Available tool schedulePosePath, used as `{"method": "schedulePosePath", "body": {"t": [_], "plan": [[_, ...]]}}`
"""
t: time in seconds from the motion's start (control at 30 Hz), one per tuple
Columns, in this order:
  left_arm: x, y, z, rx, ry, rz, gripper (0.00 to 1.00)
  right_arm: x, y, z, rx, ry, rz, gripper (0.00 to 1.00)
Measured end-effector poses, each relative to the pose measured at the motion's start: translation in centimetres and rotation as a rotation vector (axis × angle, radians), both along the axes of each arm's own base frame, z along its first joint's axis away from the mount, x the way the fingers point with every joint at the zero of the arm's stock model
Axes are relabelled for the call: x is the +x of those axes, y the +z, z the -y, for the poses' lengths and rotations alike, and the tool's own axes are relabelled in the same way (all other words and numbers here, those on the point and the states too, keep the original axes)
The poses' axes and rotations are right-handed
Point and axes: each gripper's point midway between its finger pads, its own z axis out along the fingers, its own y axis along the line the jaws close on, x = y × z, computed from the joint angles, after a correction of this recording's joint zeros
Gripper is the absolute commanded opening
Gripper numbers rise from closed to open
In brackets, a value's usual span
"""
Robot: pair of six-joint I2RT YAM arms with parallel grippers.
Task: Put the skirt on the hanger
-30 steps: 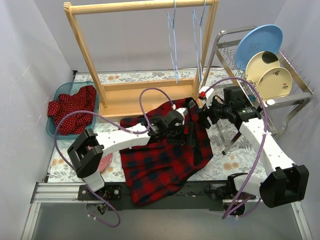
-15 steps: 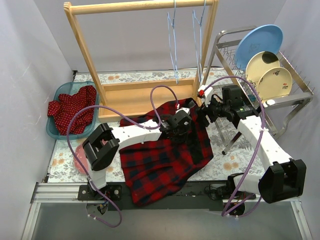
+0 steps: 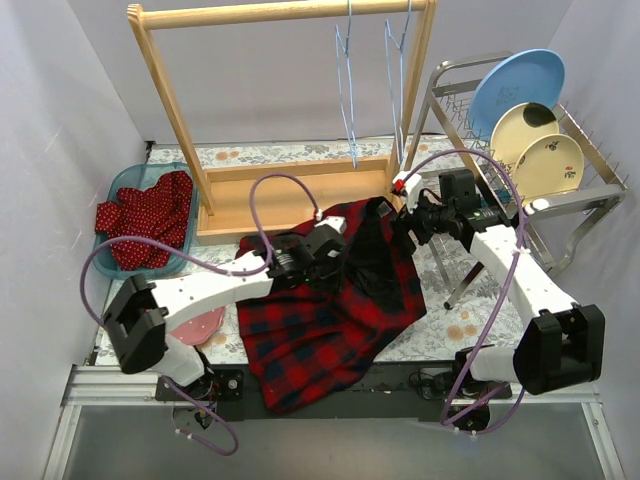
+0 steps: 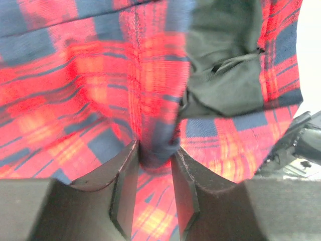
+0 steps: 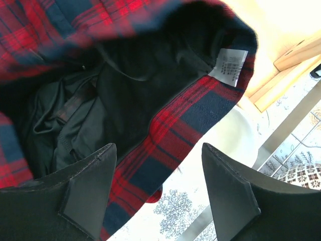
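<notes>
The red and blue plaid skirt (image 3: 330, 330) lies spread across the middle of the table, its black lining (image 3: 375, 255) showing at the far end. My left gripper (image 3: 335, 258) is shut on a raised fold of the plaid cloth (image 4: 155, 145), near the lining (image 4: 225, 65). My right gripper (image 3: 405, 228) hangs open over the skirt's waistband edge (image 5: 190, 115), close to its white label (image 5: 228, 65), with nothing between its fingers. Two blue wire hangers (image 3: 347, 90) hang from the top rail of the wooden rack (image 3: 170, 110).
The wooden rack's base (image 3: 290, 195) stands just behind the skirt. A teal basin (image 3: 110, 255) with red dotted cloth sits at the left. A pink plate (image 3: 195, 325) lies by the left arm. A metal dish rack (image 3: 590, 195) with plates stands at the right.
My left gripper has shut on a fold of the skirt and drawn back to the left, bunching the cloth. The right gripper has barely moved.
</notes>
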Motion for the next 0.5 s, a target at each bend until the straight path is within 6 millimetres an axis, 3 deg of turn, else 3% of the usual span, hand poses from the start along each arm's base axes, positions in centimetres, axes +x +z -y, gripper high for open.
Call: {"method": "schedulePosePath", "body": {"t": [0.27, 0.4, 0.5], "plan": [[-0.7, 0.6, -5.3, -0.058, 0.096, -0.022, 0.26, 1.3, 0.0, -0.6, -0.002, 0.009, -0.012, 0.78], [-0.5, 2.3, -7.5, -0.113, 0.15, -0.001, 0.24, 1.0, -0.1, -1.2, 0.001, 0.027, -0.02, 0.78], [-0.3, 4.2, -8.8, -0.169, 0.181, 0.027, 0.29, 0.8, -0.1, -1.6, 0.0, 0.039, -0.02, 0.78]]}}
